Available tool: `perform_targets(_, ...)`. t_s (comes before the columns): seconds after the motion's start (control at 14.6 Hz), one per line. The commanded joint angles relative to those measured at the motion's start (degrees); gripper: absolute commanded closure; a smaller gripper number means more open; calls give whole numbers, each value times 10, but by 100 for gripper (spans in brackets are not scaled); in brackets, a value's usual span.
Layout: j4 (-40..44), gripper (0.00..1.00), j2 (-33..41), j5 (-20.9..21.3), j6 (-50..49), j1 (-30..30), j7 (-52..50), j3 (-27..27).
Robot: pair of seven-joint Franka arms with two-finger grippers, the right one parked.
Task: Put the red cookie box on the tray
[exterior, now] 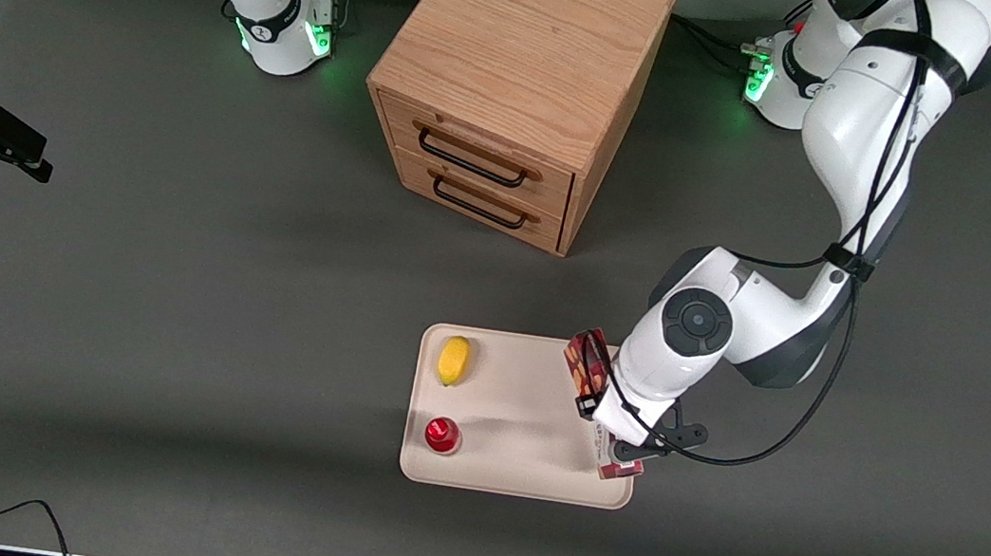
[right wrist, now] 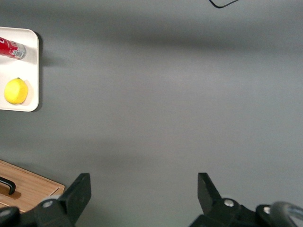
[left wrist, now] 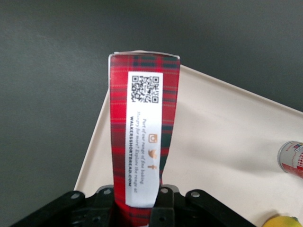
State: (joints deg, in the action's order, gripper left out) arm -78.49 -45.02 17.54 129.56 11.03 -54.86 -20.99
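My left gripper [left wrist: 137,204] is shut on the red cookie box [left wrist: 142,137], a long tartan-red carton with a white label and QR code. Both fingers press its broad sides. In the front view the gripper [exterior: 604,419] is above the edge of the cream tray [exterior: 525,416] toward the working arm's end. The box [exterior: 586,365] runs along that edge, and its nearer end [exterior: 620,471] is over the tray's corner. The wrist hides the box's middle. I cannot tell whether the box touches the tray [left wrist: 227,137].
A yellow lemon [exterior: 453,360] and a small red can [exterior: 441,435] lie on the tray toward the parked arm's end. A wooden two-drawer cabinet [exterior: 524,62] stands farther from the front camera than the tray. Dark grey table surrounds the tray.
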Motion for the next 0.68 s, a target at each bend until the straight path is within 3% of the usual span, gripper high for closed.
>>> perform_targets(0.0, -36, 100, 8, 14, 32, 3, -2, 2)
perform_targets(0.62, -61, 100, -8, 41, 96, -2, 3, 17)
